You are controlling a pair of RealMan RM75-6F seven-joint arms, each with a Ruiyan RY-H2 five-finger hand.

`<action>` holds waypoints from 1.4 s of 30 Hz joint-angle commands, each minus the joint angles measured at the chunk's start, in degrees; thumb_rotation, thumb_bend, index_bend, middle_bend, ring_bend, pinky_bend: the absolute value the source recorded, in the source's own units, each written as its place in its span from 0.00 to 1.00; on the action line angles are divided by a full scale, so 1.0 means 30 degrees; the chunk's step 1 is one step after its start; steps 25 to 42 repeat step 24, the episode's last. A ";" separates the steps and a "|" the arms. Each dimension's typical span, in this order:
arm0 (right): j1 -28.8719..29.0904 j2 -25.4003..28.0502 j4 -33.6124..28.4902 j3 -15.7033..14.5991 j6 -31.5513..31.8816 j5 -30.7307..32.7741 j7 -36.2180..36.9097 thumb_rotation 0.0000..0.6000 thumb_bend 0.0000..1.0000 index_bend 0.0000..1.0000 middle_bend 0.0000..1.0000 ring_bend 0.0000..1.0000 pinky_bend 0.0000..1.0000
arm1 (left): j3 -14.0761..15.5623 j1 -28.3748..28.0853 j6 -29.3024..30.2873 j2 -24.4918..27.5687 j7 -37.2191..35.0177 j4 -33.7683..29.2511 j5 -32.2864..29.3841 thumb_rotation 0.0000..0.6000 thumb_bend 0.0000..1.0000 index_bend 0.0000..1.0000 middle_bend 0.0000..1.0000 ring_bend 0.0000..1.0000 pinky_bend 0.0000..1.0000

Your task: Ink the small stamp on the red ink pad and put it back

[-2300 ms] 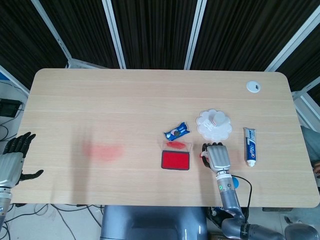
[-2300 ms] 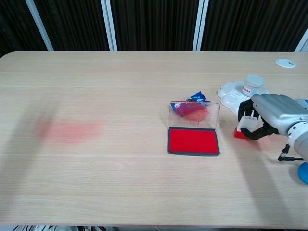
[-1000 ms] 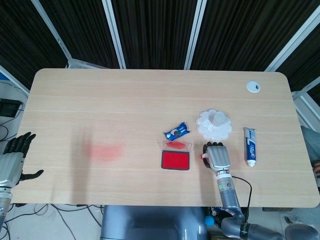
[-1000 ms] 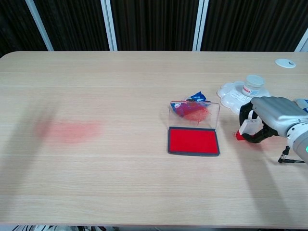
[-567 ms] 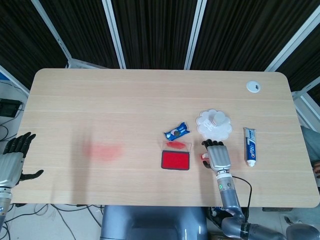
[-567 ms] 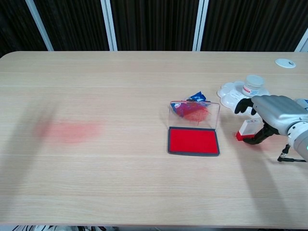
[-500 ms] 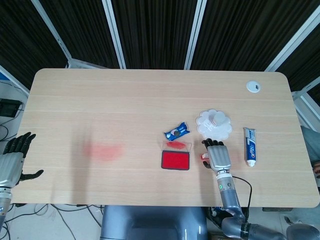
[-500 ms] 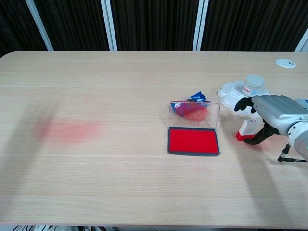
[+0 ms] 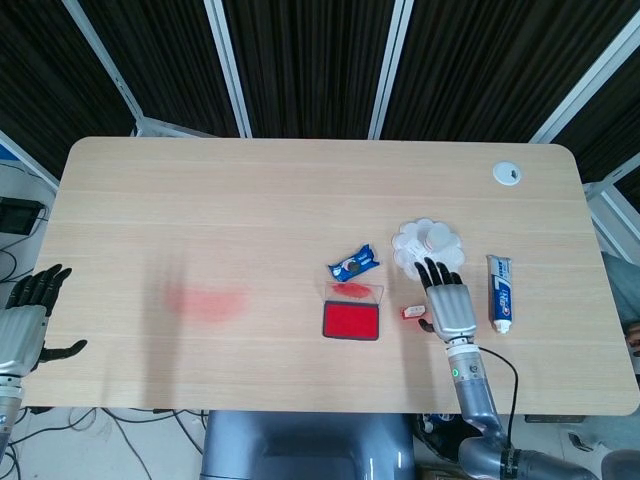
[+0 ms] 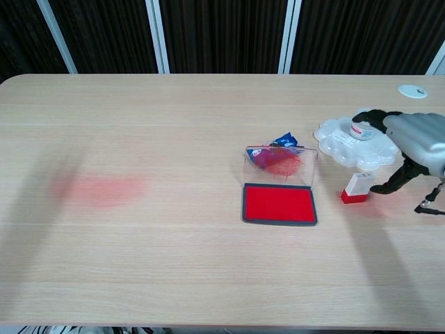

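Stamp is standing upright on the table, just right of the ink pad and in front of the palette. Nothing is gripping it. Right hand is sitting just right of the stamp with fingers spread and empty; in the chest view the thumb tip is reaching close to the stamp's side, and whether it is touching cannot be told. In the head view the stamp is showing clear of the right hand. Left hand is hanging off the table's left edge, fingers apart, holding nothing.

Progress, judged: with the stamp set down beside the pad and the hand off it, the put-back step is looking done or nearly so. Whether the stamp face is carrying ink cannot be seen. What is left appears to be only clearing the right hand away.

Count:
- one stamp, white body, red base
- one ink pad, lid open, red smear on the lid
- one palette with one small jar on it
- one blue wrapper
- one tube
- one red stain on the table
- two hands
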 commanded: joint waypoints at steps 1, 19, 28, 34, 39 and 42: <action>-0.0502 0.2007 -0.1690 -0.0200 0.1076 -0.0981 -0.0396 1.00 0.16 0.11 0.08 0.10 0.25 | -0.0002 0.0010 0.0051 -0.0020 0.0036 0.0037 0.0039 1.00 0.00 0.00 0.00 0.00 0.00; -0.4361 0.9058 -0.5741 -0.2535 0.5152 -0.4328 0.2977 1.00 0.08 0.00 0.00 0.00 0.20 | -0.0078 0.0184 0.0931 -0.0546 0.1423 0.0572 0.0261 1.00 0.00 0.00 0.00 0.00 0.00; -0.5072 0.9501 -0.5389 -0.2901 0.6196 -0.5230 0.3926 1.00 0.08 0.00 0.00 0.00 0.20 | -0.0067 0.0287 0.1254 -0.0712 0.1645 0.0656 0.0425 1.00 0.00 0.00 0.00 0.00 0.00; -0.5072 0.9501 -0.5389 -0.2901 0.6196 -0.5230 0.3926 1.00 0.08 0.00 0.00 0.00 0.20 | -0.0067 0.0287 0.1254 -0.0712 0.1645 0.0656 0.0425 1.00 0.00 0.00 0.00 0.00 0.00; -0.5072 0.9501 -0.5389 -0.2901 0.6196 -0.5230 0.3926 1.00 0.08 0.00 0.00 0.00 0.20 | -0.0067 0.0287 0.1254 -0.0712 0.1645 0.0656 0.0425 1.00 0.00 0.00 0.00 0.00 0.00; -0.5072 0.9501 -0.5389 -0.2901 0.6196 -0.5230 0.3926 1.00 0.08 0.00 0.00 0.00 0.20 | -0.0067 0.0287 0.1254 -0.0712 0.1645 0.0656 0.0425 1.00 0.00 0.00 0.00 0.00 0.00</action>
